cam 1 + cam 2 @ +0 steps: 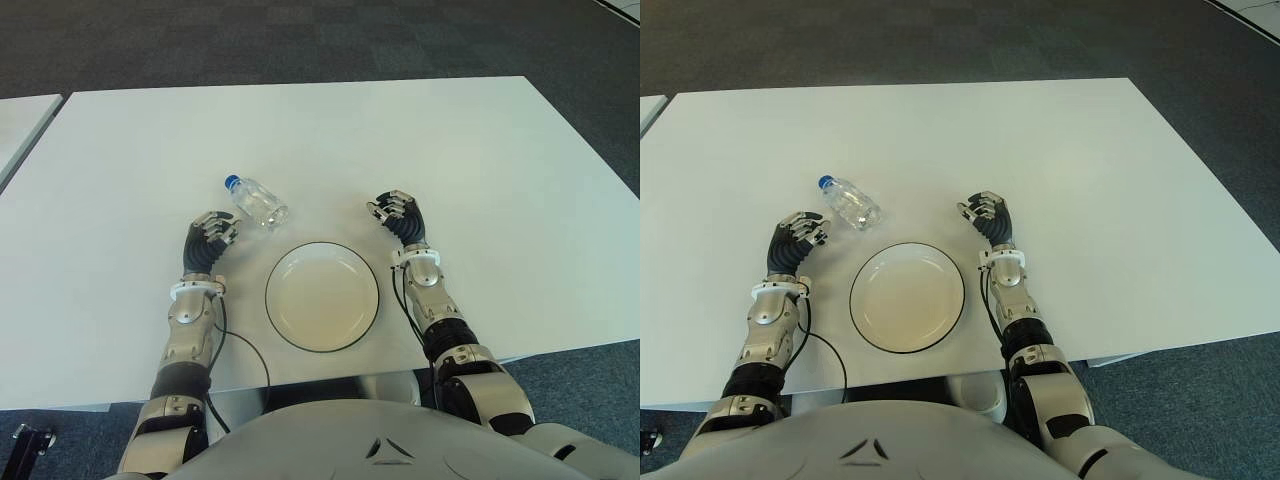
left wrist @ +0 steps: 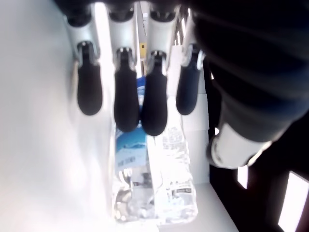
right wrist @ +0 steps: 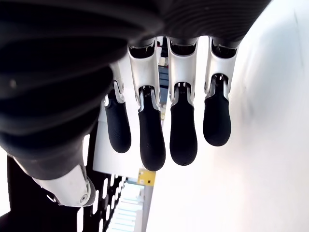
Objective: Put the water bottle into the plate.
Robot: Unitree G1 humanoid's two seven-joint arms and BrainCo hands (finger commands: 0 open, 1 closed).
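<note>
A clear water bottle (image 1: 257, 203) with a blue cap lies on its side on the white table (image 1: 480, 170), just behind and to the left of the plate. The round white plate (image 1: 322, 297) with a dark rim sits empty near the front edge, between my two hands. My left hand (image 1: 212, 232) is just left of the bottle's base, fingers (image 2: 126, 101) relaxed and holding nothing; the bottle (image 2: 154, 193) shows close beyond them. My right hand (image 1: 398, 213) is to the right of the plate, fingers (image 3: 152, 140) loosely curled around nothing.
The table's front edge runs just below the plate. A black cable (image 1: 245, 345) loops beside my left forearm. A second white table (image 1: 20, 120) stands at the far left, and dark carpet (image 1: 300, 40) lies beyond.
</note>
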